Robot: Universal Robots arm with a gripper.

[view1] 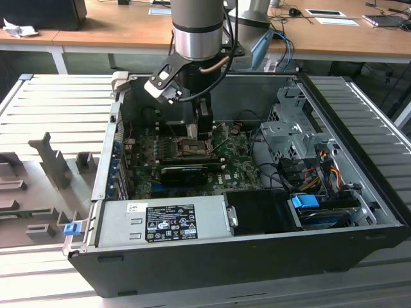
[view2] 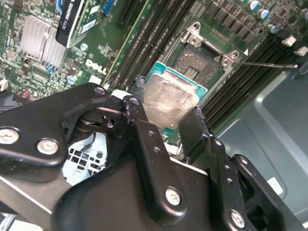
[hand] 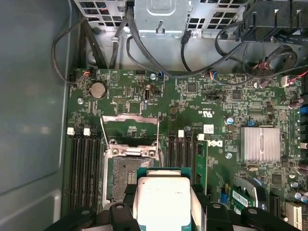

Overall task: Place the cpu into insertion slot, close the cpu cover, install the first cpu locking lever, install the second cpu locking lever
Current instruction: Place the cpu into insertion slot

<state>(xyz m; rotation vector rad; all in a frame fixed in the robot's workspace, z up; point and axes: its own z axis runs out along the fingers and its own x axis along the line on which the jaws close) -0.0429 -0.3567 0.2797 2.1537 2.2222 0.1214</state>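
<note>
With the claw (view1: 204, 131) clamped on the cpu (hand: 161, 204), hold the chip level and square it over the insertion slot (view1: 191, 149), about 7 o'clock from the claw in the exterior view.

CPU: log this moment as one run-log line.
jaws: shut on cpu | cpu: held over board, not seated | insertion slot: empty | cpu cover: open

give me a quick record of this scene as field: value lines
gripper: shut on the cpu, over the motherboard
cpu: held clear of the insertion slot, not seated
insertion slot: empty, contacts exposed
cpu cover: raised open
locking lever: thin rod standing free beside the slot
setting: inside an open computer case
</note>
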